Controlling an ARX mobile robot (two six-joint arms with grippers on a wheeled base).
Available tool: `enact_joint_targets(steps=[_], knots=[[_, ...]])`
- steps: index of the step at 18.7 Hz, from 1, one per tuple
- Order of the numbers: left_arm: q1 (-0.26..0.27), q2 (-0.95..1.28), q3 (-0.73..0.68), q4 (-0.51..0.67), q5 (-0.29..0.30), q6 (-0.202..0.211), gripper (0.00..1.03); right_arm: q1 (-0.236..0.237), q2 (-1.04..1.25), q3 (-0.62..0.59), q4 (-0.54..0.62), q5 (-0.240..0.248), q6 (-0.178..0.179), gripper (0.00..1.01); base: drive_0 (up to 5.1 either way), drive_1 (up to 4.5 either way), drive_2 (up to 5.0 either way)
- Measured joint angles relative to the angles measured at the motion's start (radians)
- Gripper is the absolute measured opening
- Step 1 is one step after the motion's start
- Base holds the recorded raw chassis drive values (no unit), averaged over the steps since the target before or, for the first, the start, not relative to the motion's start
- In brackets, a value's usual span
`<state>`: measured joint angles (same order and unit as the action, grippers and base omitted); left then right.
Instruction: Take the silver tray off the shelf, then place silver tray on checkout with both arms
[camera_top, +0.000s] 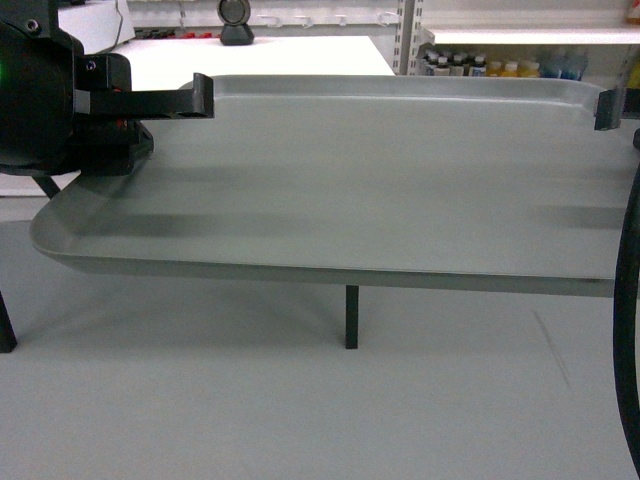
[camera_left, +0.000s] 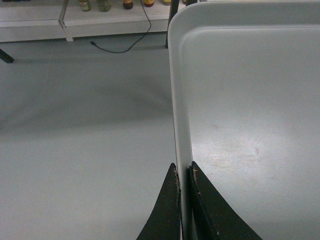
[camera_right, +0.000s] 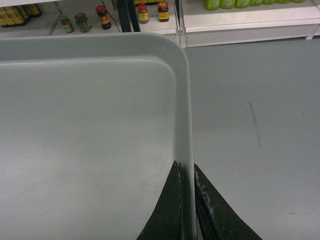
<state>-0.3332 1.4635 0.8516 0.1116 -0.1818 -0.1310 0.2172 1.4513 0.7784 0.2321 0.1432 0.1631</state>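
The silver tray (camera_top: 380, 180) hangs level in the air above the grey floor, filling the middle of the head view. My left gripper (camera_top: 200, 97) is shut on its left rim, my right gripper (camera_top: 607, 109) on its right rim. In the left wrist view the black fingers (camera_left: 170, 210) pinch the tray's (camera_left: 250, 100) raised rim between them at the left gripper (camera_left: 184, 170). The right gripper (camera_right: 185, 167) pinches the rim of the tray (camera_right: 90, 125) the same way. Behind the tray stands the white checkout (camera_top: 270, 55). The shelf is in view at the back right.
A black round object (camera_top: 236, 22) sits on the checkout's far side. A dark leg (camera_top: 351, 316) shows under the tray. White shelving with bottles (camera_top: 500, 66) stands at the back right, with more jars (camera_right: 102, 16) and a floor cable (camera_left: 120, 49) in the wrist views.
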Motion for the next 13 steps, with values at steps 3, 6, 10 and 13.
enact_joint_targets(steps=[3, 6, 10, 13], knots=[[0.000, 0.000, 0.000, -0.003, -0.001, 0.000, 0.03, 0.000, 0.000, 0.000, 0.001, 0.000, 0.000, 0.03, -4.9, 2.43, 2.4], [0.000, 0.000, 0.000, -0.003, 0.000, 0.000, 0.03, 0.000, 0.000, 0.000, 0.000, 0.000, 0.000, 0.03, -5.0, 2.39, 2.4], [0.000, 0.000, 0.000, -0.001, 0.000, 0.000, 0.03, 0.000, 0.000, 0.000, 0.001, 0.000, 0.000, 0.03, -4.9, 2.45, 2.5], [0.000, 0.000, 0.000, 0.000, -0.001, 0.000, 0.03, 0.000, 0.000, 0.000, 0.000, -0.001, 0.000, 0.03, -3.3, 1.60, 1.6]])
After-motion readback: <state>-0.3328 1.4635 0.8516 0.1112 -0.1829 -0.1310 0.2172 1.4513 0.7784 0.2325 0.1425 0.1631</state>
